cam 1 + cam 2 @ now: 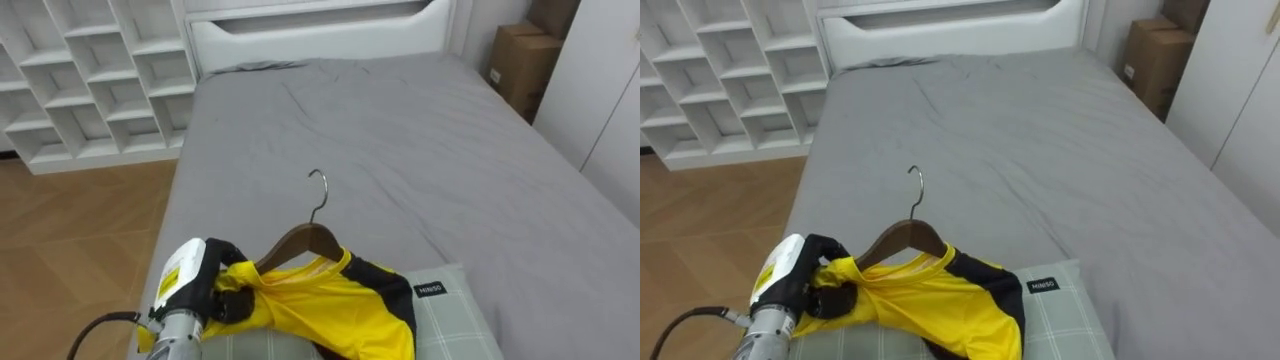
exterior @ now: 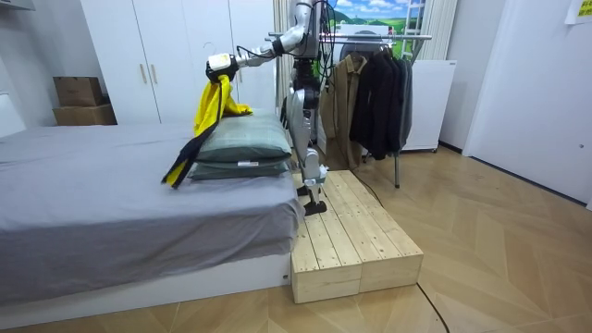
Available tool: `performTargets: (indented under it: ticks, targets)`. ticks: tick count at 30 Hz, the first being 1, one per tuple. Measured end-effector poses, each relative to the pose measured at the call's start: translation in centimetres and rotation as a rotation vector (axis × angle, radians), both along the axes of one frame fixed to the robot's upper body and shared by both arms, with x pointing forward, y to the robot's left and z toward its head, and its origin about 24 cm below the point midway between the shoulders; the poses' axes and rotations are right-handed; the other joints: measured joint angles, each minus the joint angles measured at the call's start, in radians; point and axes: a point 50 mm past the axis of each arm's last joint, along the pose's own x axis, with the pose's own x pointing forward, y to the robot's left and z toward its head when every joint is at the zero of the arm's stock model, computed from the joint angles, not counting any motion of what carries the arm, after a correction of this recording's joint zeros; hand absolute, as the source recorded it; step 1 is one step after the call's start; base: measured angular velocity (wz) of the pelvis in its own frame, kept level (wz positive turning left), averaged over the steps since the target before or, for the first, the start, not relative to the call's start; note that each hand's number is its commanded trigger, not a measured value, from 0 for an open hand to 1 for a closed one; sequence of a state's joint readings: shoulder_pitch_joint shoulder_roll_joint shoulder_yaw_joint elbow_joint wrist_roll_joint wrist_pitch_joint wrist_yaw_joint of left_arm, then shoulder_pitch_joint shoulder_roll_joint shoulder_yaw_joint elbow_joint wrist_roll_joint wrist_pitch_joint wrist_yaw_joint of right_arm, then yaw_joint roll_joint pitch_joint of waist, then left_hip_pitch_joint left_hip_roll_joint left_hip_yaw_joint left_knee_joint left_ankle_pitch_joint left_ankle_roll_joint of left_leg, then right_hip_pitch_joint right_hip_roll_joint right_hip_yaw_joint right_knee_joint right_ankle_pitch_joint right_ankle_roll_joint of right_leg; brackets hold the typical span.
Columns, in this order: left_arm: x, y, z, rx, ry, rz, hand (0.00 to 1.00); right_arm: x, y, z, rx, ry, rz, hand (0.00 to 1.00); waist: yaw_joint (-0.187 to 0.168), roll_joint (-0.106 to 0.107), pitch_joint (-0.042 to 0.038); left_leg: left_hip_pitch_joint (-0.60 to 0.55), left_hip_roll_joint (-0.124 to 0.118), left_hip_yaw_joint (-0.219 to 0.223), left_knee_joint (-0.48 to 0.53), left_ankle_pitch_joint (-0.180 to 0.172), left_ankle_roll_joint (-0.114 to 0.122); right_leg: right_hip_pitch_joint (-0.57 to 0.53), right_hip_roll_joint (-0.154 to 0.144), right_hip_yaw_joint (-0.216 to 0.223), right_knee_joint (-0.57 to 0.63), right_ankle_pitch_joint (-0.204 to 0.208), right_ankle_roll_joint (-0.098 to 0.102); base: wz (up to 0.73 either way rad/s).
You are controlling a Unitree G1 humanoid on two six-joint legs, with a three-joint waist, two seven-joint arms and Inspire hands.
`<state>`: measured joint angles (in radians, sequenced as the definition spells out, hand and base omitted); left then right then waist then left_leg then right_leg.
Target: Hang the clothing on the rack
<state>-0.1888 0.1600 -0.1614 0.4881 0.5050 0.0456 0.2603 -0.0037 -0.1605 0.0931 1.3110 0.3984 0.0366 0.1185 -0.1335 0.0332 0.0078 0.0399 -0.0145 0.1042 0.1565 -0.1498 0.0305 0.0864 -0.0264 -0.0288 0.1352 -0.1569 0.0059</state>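
A bed (image 1: 400, 130) under a plain grey sheet takes up the middle of the left eye view, creased near the top. A white headboard (image 1: 320, 35) runs along the upper edge. At the upper left stands a white cubby shelf (image 1: 90, 80), its compartments empty, with herringbone wood floor (image 1: 70, 230) below it at the left edge. Cardboard boxes (image 1: 522, 65) are stacked at the upper right beside a white wardrobe door (image 1: 610, 90). A pale green checked pillow (image 1: 450, 320) lies at the lower right. In the room view it rests on a second pillow (image 2: 240, 168) at the bed's end. A slatted wooden platform (image 2: 351, 240) butts against the bed at centre bottom, and a low white cabinet (image 2: 425, 102) stands at the right.
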Motion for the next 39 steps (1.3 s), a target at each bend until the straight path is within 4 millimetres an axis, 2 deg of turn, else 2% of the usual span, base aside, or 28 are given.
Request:
performTargets:
  ticks: [8,13,17,23,26,30,33,37,39]
  targets:
    - [0.2,1.8,0.9,-0.152,-0.04,0.104,1.0,0.2,-0.4,0.2,-0.024,-0.019,-0.006,0.0,0.002,-0.003,-0.0015,0.007,0.001,0.001,-0.003,0.0,-0.001,0.004,0.001,0.0,0.002,-0.001,-0.001,0.0]
    - [0.1,2.5,0.9,-0.186,-0.048,0.144,1.0,0.1,-0.7,0.2,-0.074,0.005,0.084,0.0,0.004,-0.022,-0.0016,0.014,0.001,0.001,-0.005,0.0,-0.001,0.002,0.001,0.001,0.003,-0.002,-0.002,0.0]
    - [-0.2,2.7,0.6,-0.182,-0.034,0.151,1.0,0.7,-1.3,0.5,-0.188,0.005,0.161,0.0,0.005,-0.033,-0.0057,0.013,0.001,0.002,-0.004,0.0,-0.001,-0.001,0.001,0.001,0.006,-0.002,-0.002,0.0]
    - [-0.2,3.7,0.9,-0.149,-0.038,0.157,1.0,1.7,-2.7,1.3,-0.356,-0.023,0.253,0.0,0.004,-0.027,-0.0082,0.006,0.001,0.001,-0.004,0.0,-0.001,-0.006,0.001,0.001,0.015,-0.002,-0.002,0.0]
    - [-0.1,3.6,1.2,-0.152,-0.049,0.156,1.0,2.6,-3.9,2.1,-0.455,-0.052,0.288,0.0,0.002,-0.025,-0.0094,0.006,0.0,0.005,-0.004,0.0,0.0,-0.007,0.0,0.002,0.017,-0.002,-0.002,0.0]
    - [-0.2,3.6,1.7,-0.15,-0.074,0.147,1.0,5.5,-5.1,4.2,-0.61,-0.174,0.357,0.0,-0.001,-0.028,-0.0087,0.012,0.0,0.018,-0.004,0.0,0.0,-0.006,-0.002,0.002,0.02,-0.002,-0.002,-0.07]
    - [-0.5,3.7,1.8,-0.149,-0.08,0.147,1.0,6.9,-5.8,5.9,-0.7,-0.265,0.34,0.0,0.001,-0.032,-0.0083,0.016,0.001,0.02,-0.004,0.0,0.0,-0.006,-0.002,0.003,0.02,-0.002,-0.002,-0.01]
    - [-1.0,4.2,1.7,-0.145,-0.08,0.171,1.0,9.6,-5.9,8.7,-0.831,-0.414,0.353,0.0,0.0,-0.039,-0.0089,0.015,0.002,0.029,-0.004,0.0,0.0,-0.017,-0.001,0.013,0.036,-0.007,-0.002,-0.07]
    - [-1.2,4.3,1.5,-0.144,-0.065,0.182,1.0,10.3,-5.9,9.6,-0.87,-0.46,0.337,0.0,0.001,-0.043,-0.0103,0.016,0.002,0.029,-0.004,0.0,0.0,-0.014,-0.001,0.014,0.036,-0.007,-0.002,0.0]
